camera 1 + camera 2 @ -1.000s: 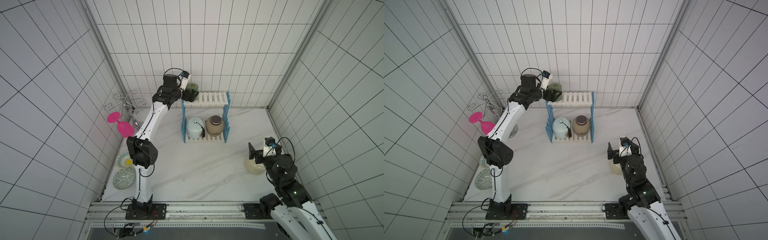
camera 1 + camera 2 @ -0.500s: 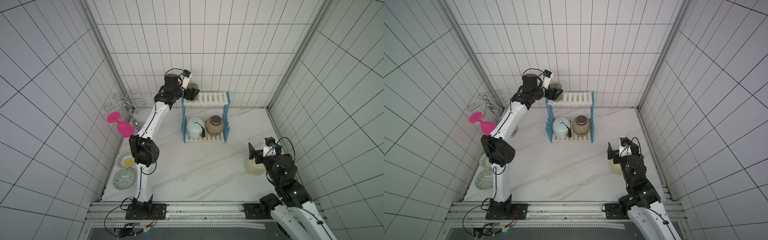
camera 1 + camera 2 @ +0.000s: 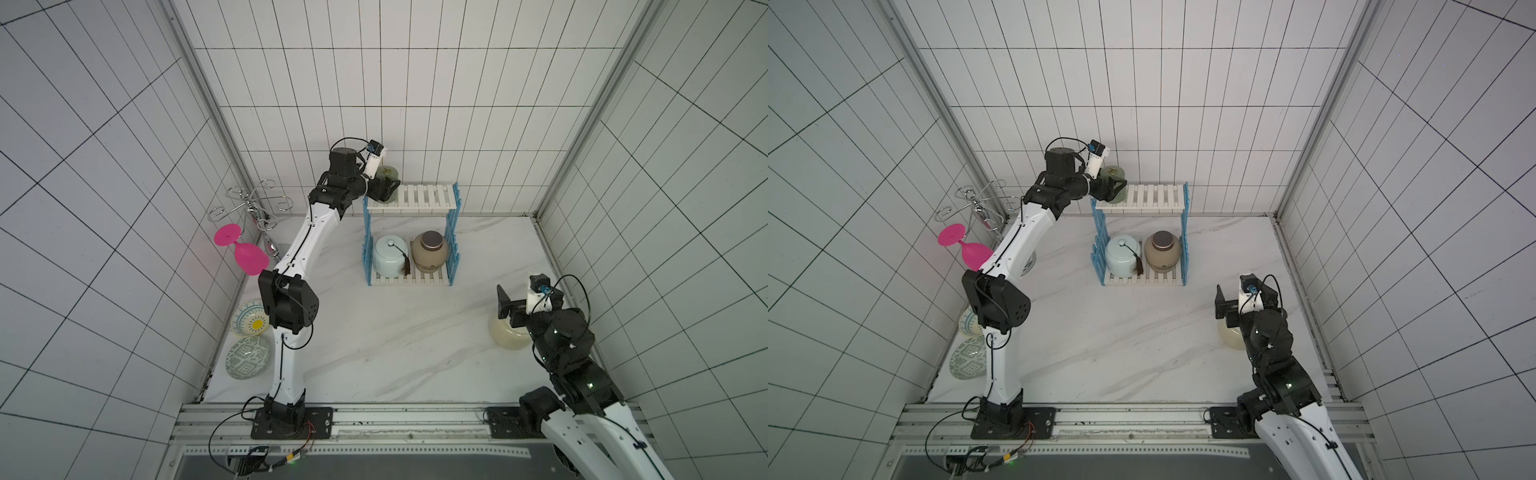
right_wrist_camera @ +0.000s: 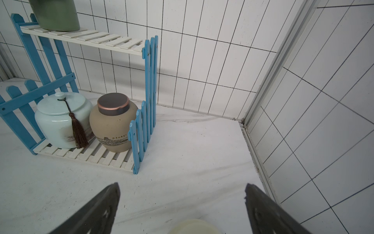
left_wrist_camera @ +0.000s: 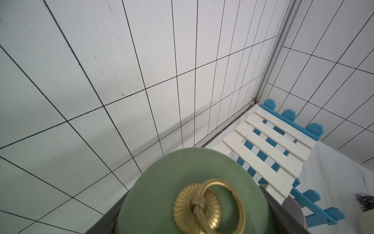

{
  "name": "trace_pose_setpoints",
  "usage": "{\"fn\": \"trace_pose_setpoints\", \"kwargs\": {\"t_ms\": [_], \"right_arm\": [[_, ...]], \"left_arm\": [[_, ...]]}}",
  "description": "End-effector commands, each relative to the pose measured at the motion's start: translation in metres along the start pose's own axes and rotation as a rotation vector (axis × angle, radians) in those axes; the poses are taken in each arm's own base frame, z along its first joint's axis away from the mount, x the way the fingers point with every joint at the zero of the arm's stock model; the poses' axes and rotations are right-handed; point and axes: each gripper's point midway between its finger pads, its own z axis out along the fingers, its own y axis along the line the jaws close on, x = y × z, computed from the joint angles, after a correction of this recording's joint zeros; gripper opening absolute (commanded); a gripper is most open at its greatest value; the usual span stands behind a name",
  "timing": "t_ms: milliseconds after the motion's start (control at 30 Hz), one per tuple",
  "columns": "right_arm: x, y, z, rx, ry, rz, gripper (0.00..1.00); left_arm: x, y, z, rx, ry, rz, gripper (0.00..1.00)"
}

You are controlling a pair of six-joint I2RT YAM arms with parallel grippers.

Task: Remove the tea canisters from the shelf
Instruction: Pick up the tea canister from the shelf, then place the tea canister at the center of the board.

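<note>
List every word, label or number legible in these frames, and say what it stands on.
On the tan-brown jar: one short row of printed characters above its landscape drawing, too small to read.
On the pale-blue jar, the sage-green jar and the shelf: no text visible.
Elsewhere: no readable words, numbers or signs.

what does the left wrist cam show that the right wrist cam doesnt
Only the left wrist view: the green jar seen from above, the brass ring on its lid, and the left gripper closed against the jar's sides.
Only the right wrist view: the open right gripper, the cream jar below it, and the blue jar in full.
Both: the green jar standing on the top board of the shelf, and the tiled wall.
</note>
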Motion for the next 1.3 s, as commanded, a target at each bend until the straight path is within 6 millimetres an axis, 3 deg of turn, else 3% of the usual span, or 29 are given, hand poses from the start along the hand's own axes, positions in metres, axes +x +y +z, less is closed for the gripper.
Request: {"fn": "trace_pose_setpoints", "kwargs": {"t_ms": [0,400,600,833,1267], "right_arm": [[0.003,-0.003,0.001,0.014,-0.012,-0.002,0.99],[0.003,-0.004,0.0,0.021,-0.012,-0.003,0.99],[0.002,-0.005,0.0,0.025,-0.012,-0.006,0.99],[0.003,-0.005,0.001,0.026,-0.008,-0.007,0.99],[0.005,-0.006,0.002,0.034,0.0,-0.01,0.99]], "left_arm": [[-0.036,-0.028,-0.02,0.055,-0.088,0.067,0.62],[-0.072,-0.091,-0.058,0.201,-0.172,0.139,0.61],[-0.067,-0.136,-0.079,0.39,-0.174,0.149,0.6],[-0.043,-0.18,-0.094,0.59,-0.128,0.167,0.57],[0.048,-0.264,-0.084,0.799,0.036,0.314,0.49]]}}
